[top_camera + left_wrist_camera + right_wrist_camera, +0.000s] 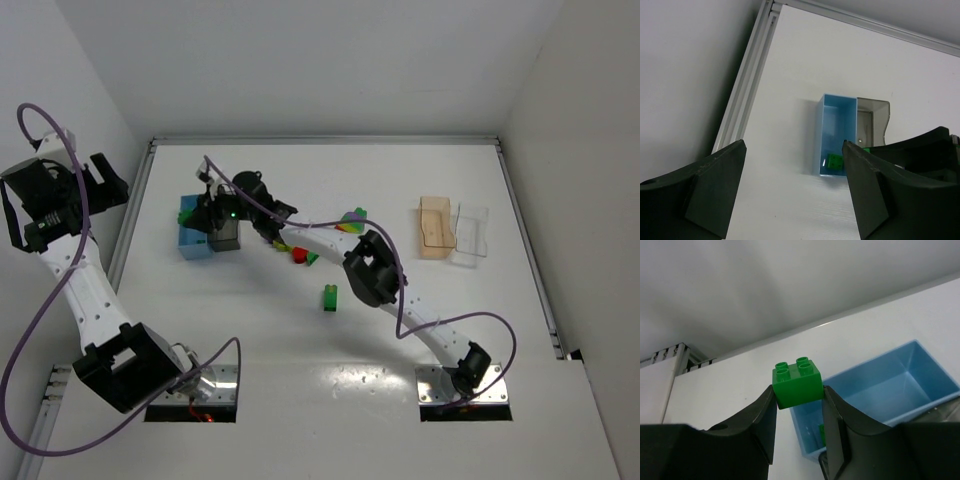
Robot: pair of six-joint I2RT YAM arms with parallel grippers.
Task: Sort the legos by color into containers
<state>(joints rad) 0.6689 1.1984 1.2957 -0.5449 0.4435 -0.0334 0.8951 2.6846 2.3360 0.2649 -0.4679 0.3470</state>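
Loose green brick (329, 297) stands on end on the glossy white table (250, 340); beyond it lie a red brick (298, 256) and a rainbow-striped cluster (352, 222). Right gripper (799, 396) clamps the held green brick (796, 382) by its smooth sides; four round studs up, slightly tilted; square in plan, no long axis; over or just beside the light blue bin (920, 390), which cannot be told. That bin is opaque, thin-walled, rectangular, long axis near-to-far, with a binned green brick (835, 161) inside; dark grey bin (875, 107) abuts it, parallel. Left gripper (794, 145) is raised, jaws wide apart, empty. Translucent peach bin (435, 228) and clear bin (470, 235) sit together, far right.
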